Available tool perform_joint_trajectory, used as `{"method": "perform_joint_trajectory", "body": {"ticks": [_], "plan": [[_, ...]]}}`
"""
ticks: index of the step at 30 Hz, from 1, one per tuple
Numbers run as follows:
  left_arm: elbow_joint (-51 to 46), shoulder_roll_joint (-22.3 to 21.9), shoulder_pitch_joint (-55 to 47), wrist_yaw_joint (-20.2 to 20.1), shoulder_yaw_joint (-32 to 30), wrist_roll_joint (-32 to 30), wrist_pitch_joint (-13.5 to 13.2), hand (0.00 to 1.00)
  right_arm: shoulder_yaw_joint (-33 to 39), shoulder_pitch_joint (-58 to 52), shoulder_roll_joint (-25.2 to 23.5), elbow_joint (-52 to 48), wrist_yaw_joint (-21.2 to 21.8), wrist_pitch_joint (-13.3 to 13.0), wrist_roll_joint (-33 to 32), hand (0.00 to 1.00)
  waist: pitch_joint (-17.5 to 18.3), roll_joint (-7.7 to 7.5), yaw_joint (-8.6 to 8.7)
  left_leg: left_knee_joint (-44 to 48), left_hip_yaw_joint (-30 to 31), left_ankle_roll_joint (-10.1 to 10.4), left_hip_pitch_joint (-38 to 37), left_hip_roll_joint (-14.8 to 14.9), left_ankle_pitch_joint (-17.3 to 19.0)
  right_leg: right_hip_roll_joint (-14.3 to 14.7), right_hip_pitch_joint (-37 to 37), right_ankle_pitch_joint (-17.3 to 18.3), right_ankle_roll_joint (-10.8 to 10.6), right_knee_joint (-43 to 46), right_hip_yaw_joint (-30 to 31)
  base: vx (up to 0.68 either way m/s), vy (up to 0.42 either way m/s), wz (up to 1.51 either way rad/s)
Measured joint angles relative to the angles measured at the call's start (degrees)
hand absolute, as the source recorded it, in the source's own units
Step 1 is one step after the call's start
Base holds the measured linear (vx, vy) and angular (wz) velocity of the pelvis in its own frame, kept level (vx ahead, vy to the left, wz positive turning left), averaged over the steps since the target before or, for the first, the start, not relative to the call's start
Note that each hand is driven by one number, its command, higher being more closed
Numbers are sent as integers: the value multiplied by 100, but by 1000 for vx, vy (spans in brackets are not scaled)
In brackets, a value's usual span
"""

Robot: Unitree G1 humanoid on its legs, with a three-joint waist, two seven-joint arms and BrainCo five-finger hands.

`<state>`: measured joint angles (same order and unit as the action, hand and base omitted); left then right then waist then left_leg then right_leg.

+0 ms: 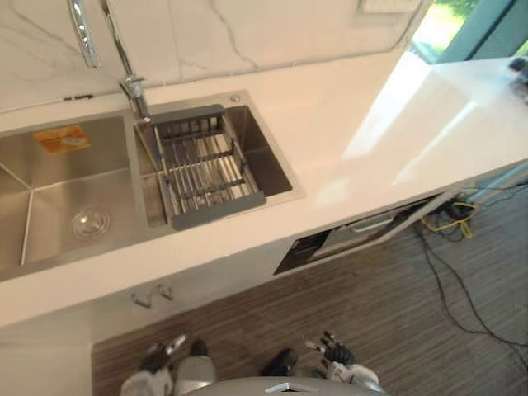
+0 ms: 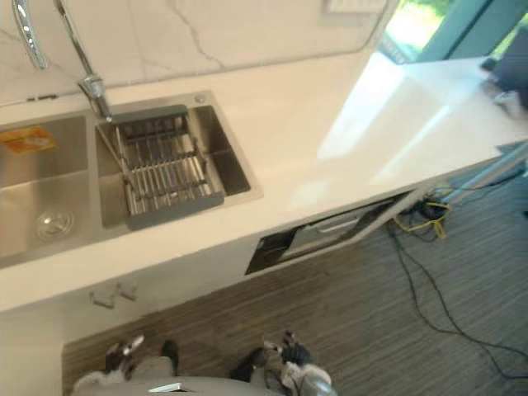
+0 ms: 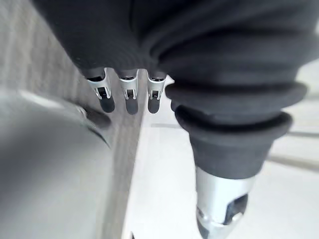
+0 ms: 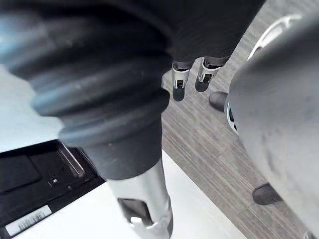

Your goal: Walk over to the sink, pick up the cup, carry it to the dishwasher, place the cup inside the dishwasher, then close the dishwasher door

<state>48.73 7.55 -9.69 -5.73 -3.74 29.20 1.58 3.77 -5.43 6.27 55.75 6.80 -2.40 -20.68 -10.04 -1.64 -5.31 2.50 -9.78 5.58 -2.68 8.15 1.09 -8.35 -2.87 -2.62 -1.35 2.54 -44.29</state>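
A steel double sink (image 1: 49,177) is set in the white counter (image 1: 355,124) at the left. Its right basin holds a grey drying rack (image 1: 202,169) with bare bars. The left basin has a drain and an orange label (image 1: 62,139). Under the counter to the right, the dishwasher (image 1: 346,235) stands with its door ajar at the top, a dark gap showing. My left hand (image 1: 165,351) and right hand (image 1: 334,355) hang low by the floor. Both are open with relaxed fingers (image 3: 105,94) and hold nothing. The right wrist view shows the dishwasher's dark opening (image 4: 30,184) close by.
A tall faucet (image 1: 132,82) rises behind the sink against a marble wall. Cabinet handles (image 1: 153,295) sit below the sink. Yellow and black cables (image 1: 450,219) lie on the striped floor at the right, under the counter's end.
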Motion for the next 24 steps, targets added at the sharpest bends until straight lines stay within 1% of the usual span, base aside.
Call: {"method": "perform_joint_trajectory", "body": {"ticks": [2, 3, 4, 6, 7, 8, 9, 10, 11, 12, 13, 14, 15, 16, 17, 18, 19, 20, 21, 22, 23, 24], "plan": [[-30, -33, -3, -140, -3, 312, -35, 0, 158, 5, -45, 156, -11, 91, -33, 0, -6, 59, 42, 158, 11, 31, -43, 74, 71, 139, -177, -50, 23, -183, 59, -42, -11, -5], [-15, -80, -9, -206, -13, 509, -18, 0, 254, 8, -68, 173, -73, 226, -11, 0, 6, 62, 43, 188, 34, 48, -45, 122, 73, 236, -239, -71, 44, -295, 103, -78, -50, 0], [3, -94, -26, -229, -16, 601, -2, 0, 318, 22, -75, 175, -106, 299, 39, 0, 4, 70, 39, 192, 41, 65, -37, 150, 63, 282, -256, -79, 55, -354, 108, -81, -59, 3], [92, -152, -72, -314, -73, 871, 9, 0, 489, 38, -67, 235, -122, 567, 85, 0, 0, 165, 44, 118, 52, 125, -31, 227, -8, 423, -325, -49, 108, -507, 30, -111, -73, 11], [138, -153, -67, -340, -81, 918, 36, 0, 536, 45, -50, 257, -117, 631, 89, 0, 9, 206, 71, 69, 23, 51, -20, 239, -15, 436, -339, -37, 124, -523, -45, -124, -82, 43], [241, -192, -46, -355, -126, 952, 112, 0, 609, 118, -14, 310, -116, 725, 89, 0, 26, 266, 165, -83, -266, -283, 3, 266, 50, 416, -338, -29, 119, -536, -224, -65, -41, 84], [332, -180, 1, -463, -237, 940, 208, 0, 612, 166, -6, 380, -120, 821, 84, 0, 41, 217, 273, -169, -854, -662, 11, 274, 226, 259, -319, -28, 99, -648, -417, -87, -23, 106], [379, -174, 65, -518, -292, 931, 245, 0, 628, 153, 33, 394, -121, 885, 83, 0, 33, 163, 305, 46, -1245, -703, 90, 342, 292, 184, -300, -44, 116, -678, -628, -68, 25, 130], [427, -186, 183, -606, -347, 877, 321, 0, 729, 126, 130, 386, -133, 931, 78, 0, 14, 372, 305, 876, -1917, -625, 333, 530, 337, 60, -333, -68, 153, -652, -937, -62, 43, 106], [439, -220, 182, -656, -373, 869, 379, 0, 786, 113, 189, 386, -150, 966, 71, 0, 2, 421, 302, 1198, -2114, -609, 390, 569, 383, 22, -344, -68, 151, -627, -1045, -51, 83, 108], [489, -340, 147, -730, -454, 816, 498, 0, 834, 126, 304, 385, -198, 1009, 59, 0, -4, 591, 301, 1530, -2345, -602, 332, 529, 491, -47, -454, -62, 118, -577, -1194, -37, 152, 77], [535, -355, 80, -732, -521, 764, 626, 0, 844, 146, 340, 379, -197, 1023, 55, 0, -4, 702, 303, 1456, -2349, -540, 100, 424, 525, -44, -563, -53, 79, -540, -1290, -51, 230, 66], [578, -359, 38, -731, -538, 765, 662, 0, 849, 167, 331, 380, -187, 1041, 52, 0, 1, 736, 298, 1188, -2364, -506, -112, 349, 543, -2, -604, -48, 73, -491, -1330, -54, 219, 43], [601, -358, 45, -729, -554, 759, 696, 0, 864, 188, 311, 376, -170, 1063, 32, 0, 0, 730, 294, 810, -2382, -348, -248, 313, 590, 48, -586, -34, 70, -437, -1335, -88, 208, 27], [595, -338, 54, -734, -674, 655, 727, 0, 892, 238, 257, 376, -174, 1119, 30, 0, 60, 618, 267, 598, -2373, -310, -227, 227, 485, 15, -485, -37, 64, -376, -1229, -86, 144, 19], [598, -302, 66, -738, -736, 611, 739, 0, 894, 243, 218, 376, -173, 1140, 27, 0, 55, 551, 266, 529, -2358, -324, -227, 196, 449, 5, -451, -52, 66, -364, -1162, -102, 190, 10], [600, -249, 37, -750, -779, 538, 742, 0, 903, 232, 149, 376, -179, 1164, 25, 0, 100, 431, 261, 398, -2344, -330, -237, 108, 395, -32, -356, -75, 72, -319, -1003, -51, 158, 0], [600, -234, 5, -754, -778, 536, 742, 0, 976, 229, 147, 376, -179, 1192, 27, 0, 133, 419, 265, 297, -2340, -327, -255, 41, 367, -83, -292, -79, 64, -221, -930, 5, 198, -9], [598, -260, 2, -756, -764, 524, 740, 0, 1047, 226, 147, 376, -177, 1269, 29, 0, 177, 368, 287, 136, -2295, -325, -333, -68, 342, -200, -233, -14, 51, 1, -873, 42, 143, -12], [597, -289, 3, -760, -747, 483, 737, 0, 1100, 223, 162, 375, -179, 1282, 31, 0, 206, 387, 305, 42, -2245, -334, -360, -129, 324, -291, -177, 47, 27, 178, -845, 73, 178, -2], [602, -327, -3, -766, -698, 408, 744, 0, 1146, 174, 230, 357, -182, 1273, 32, 0, 261, 402, 374, -118, -2006, -363, -368, -281, 305, -543, -34, 176, 13, 668, -782, 118, 217, 29], [600, -354, 56, -749, -575, 374, 735, 0, 1286, 110, 316, 260, -189, 1219, 30, 0, 268, 402, 480, -306, -1824, -384, -413, -409, 280, -833, 116, 318, -78, 1307, -616, 139, 206, 55]]}}
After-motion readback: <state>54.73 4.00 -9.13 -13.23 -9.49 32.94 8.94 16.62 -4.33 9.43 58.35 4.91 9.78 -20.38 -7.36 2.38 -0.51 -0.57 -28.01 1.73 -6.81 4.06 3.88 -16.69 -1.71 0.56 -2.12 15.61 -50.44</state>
